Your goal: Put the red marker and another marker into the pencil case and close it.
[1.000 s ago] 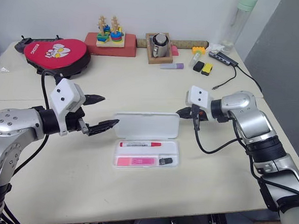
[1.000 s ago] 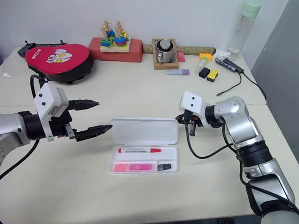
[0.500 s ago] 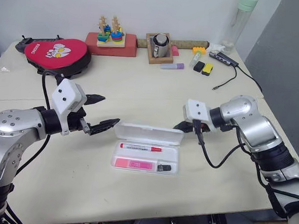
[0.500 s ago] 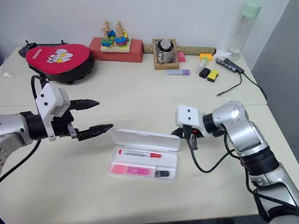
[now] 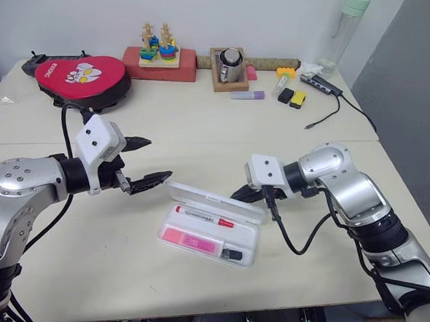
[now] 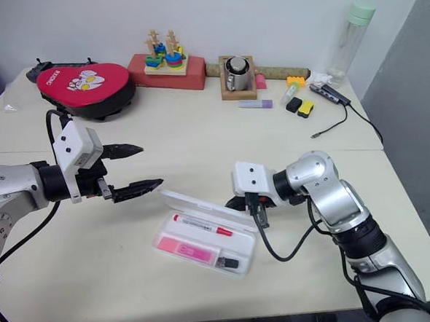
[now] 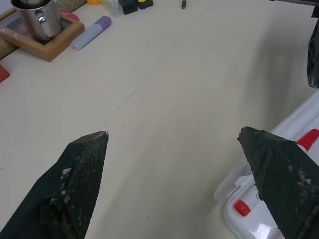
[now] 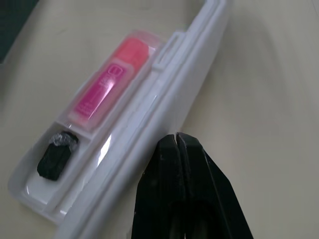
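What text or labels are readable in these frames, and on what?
Red pouch: white lettering along its left edge and a cartoon print, too small to read.
Red marker: dark print on the white barrel, too small to read.
Pink highlighter: dark label print, blurred, unreadable.
Nothing else legible.

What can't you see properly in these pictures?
- Whether the right gripper touches the lid: right wrist view, its shut fingers cover the spot.
- The red marker: left wrist view, a finger hides its middle.
- The small black thing in the case: too small to name.
- The bottle: cut off by the top edge.
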{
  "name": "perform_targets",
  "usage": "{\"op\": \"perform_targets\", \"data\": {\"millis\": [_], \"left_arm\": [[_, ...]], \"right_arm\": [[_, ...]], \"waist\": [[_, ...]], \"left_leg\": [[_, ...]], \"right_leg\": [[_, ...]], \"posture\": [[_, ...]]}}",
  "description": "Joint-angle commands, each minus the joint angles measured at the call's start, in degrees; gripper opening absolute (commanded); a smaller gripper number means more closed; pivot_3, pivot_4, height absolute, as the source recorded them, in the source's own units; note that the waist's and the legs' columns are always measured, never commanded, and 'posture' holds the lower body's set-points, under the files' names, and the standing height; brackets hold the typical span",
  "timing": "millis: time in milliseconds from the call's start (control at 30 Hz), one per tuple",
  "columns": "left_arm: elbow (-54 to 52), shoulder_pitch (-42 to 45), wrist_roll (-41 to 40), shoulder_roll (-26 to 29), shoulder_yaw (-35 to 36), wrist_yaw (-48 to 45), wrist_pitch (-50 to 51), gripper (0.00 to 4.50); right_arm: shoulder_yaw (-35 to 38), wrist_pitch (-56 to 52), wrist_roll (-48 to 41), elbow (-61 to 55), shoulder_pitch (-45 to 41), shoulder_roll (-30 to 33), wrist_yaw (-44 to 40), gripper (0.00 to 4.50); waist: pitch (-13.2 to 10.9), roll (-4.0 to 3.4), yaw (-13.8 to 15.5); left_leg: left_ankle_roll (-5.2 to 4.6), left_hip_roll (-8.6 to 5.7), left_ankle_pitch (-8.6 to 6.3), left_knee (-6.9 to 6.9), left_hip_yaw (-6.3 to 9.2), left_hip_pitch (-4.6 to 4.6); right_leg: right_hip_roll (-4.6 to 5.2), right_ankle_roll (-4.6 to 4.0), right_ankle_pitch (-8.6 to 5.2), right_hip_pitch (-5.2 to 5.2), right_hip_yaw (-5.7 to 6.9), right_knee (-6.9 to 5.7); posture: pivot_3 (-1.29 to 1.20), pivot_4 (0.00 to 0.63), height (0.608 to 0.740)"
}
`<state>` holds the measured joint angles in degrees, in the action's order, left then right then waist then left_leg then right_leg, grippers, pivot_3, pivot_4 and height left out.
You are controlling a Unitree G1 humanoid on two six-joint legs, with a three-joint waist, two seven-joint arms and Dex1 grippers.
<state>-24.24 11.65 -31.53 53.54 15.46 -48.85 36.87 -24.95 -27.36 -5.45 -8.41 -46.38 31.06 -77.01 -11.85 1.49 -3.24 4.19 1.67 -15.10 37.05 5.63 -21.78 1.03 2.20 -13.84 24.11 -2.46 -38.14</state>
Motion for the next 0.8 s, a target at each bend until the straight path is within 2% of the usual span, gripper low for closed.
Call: {"op": "perform_targets", "data": {"millis": [33, 400, 633, 800], "left_arm": [[-0.59, 0.94, 0.24, -0.22, 0.52, 0.34, -1.24, 4.50], [-1.84, -0.87, -1.05, 0.01, 1.34, -1.00, -0.14, 4.50], [-6.32, -9.51, -6.13, 5.39, 5.38, -9.96, 2.73, 4.50], [-7.11, -14.99, -6.49, 10.55, 8.12, -17.23, 2.18, 4.50]], "right_arm": [[0.25, -0.41, -1.04, -2.28, -1.63, -0.11, 0.21, 0.02], [-2.17, -2.37, -1.05, -5.28, -1.10, -2.13, 2.72, 0.02], [-3.19, -4.04, -1.58, -6.33, -0.65, -3.69, 4.10, 0.02], [-3.50, -4.68, -1.84, -6.49, -0.32, -4.41, 4.61, 0.02]], "waist": [[0.00, 0.00, 0.01], [0.00, 0.00, 0.01], [0.00, 0.00, -0.09], [0.00, 0.00, -0.05]], "left_leg": [[0.00, 0.00, 0.00, 0.00, 0.00, 0.00], [0.00, 0.00, 0.00, -0.01, 0.01, 0.00], [0.00, 0.02, 0.00, -0.05, 0.01, 0.01], [0.00, 0.02, 0.00, -0.05, 0.01, 0.01]], "right_leg": [[0.00, 0.00, 0.00, 0.00, 0.01, 0.00], [0.00, 0.00, 0.00, 0.00, 0.01, 0.00], [-0.01, 0.00, -0.01, 0.03, 0.01, -0.01], [-0.01, 0.00, -0.01, 0.03, 0.03, 0.01]], "posture": [[0.00, 0.150, 0.740], [0.00, 0.150, 0.740], [0.00, 0.150, 0.740], [0.00, 0.150, 0.740]]}}
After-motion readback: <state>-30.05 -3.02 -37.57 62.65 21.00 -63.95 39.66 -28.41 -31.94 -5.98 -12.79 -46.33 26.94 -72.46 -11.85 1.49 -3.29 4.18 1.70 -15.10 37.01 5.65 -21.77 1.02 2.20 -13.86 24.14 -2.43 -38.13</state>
